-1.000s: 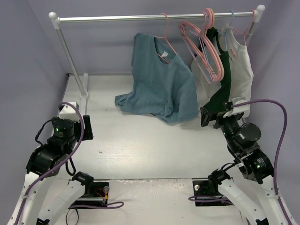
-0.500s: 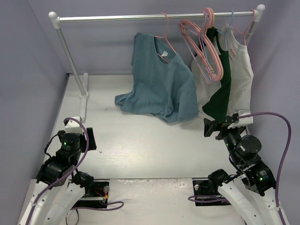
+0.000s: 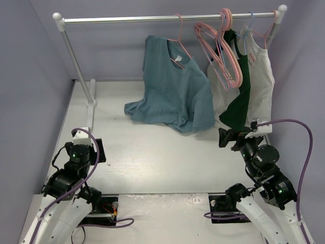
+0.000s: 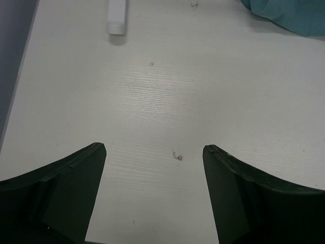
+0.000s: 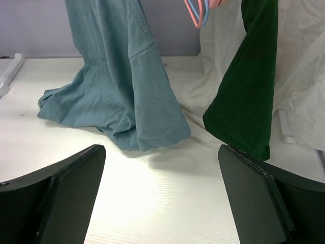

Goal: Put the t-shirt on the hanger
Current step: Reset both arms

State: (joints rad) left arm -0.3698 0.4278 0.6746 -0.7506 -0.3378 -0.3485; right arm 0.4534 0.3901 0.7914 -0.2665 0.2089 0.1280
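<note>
Gaping wide over bare tabletop, the left gripper (image 4: 154, 148) holds nothing and touches nothing; its two dark fingers (image 4: 76, 188) frame only pale boards and a few specks of grit (image 4: 176, 156). It sits low at the near left, close to the lavender left wall (image 3: 30, 76). Beyond it stands the white foot (image 3: 91, 104) of the clothes rack, whose slanted post (image 3: 75, 58) rises to the steel rail (image 3: 127, 20). A broad open stretch of table (image 3: 152, 152) lies between that foot and the garments. The dusty teal t-shirt (image 3: 175, 94) hangs near the rail's middle from a thin pink hanger (image 3: 180, 28). The hook is over the rail and one arm runs into the neck opening. The shirt hangs lopsided, its lower part heaped on the table, well apart from both grippers. To its right dangles a bunch of spare pink hangers (image 3: 219, 51), then a dark green garment (image 3: 242, 86) and a white sleeveless top (image 3: 263, 76), crowded against the rail's right end. The right gripper (image 5: 161, 148), at the near right, is likewise spread wide and empty. It faces the shirt's heaped hem and the green garment's lower edge, near that edge but not touching it, with the right wall close beside its arm. The surface is white with a faint wood grain, and plain lavender walls close it in on three sides.
</note>
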